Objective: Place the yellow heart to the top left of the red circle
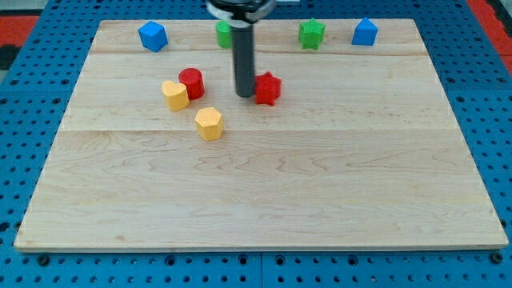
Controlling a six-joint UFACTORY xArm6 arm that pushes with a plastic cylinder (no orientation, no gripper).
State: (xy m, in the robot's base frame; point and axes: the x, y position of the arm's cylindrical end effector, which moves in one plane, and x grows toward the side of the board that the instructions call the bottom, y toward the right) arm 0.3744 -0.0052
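Note:
The yellow heart [174,94] lies on the wooden board [264,176], touching the lower left side of the red circle [192,82]. My tip [245,95] stands to the right of the red circle, right against the left side of a red star-like block [268,88]. A yellow hexagon [209,123] lies below and to the right of the heart.
Along the view's top edge of the board stand a blue hexagon-like block [152,36], a green block [224,34] partly hidden behind the rod, a green star [312,34] and a blue house-shaped block [365,32]. A blue pegboard [32,120] surrounds the board.

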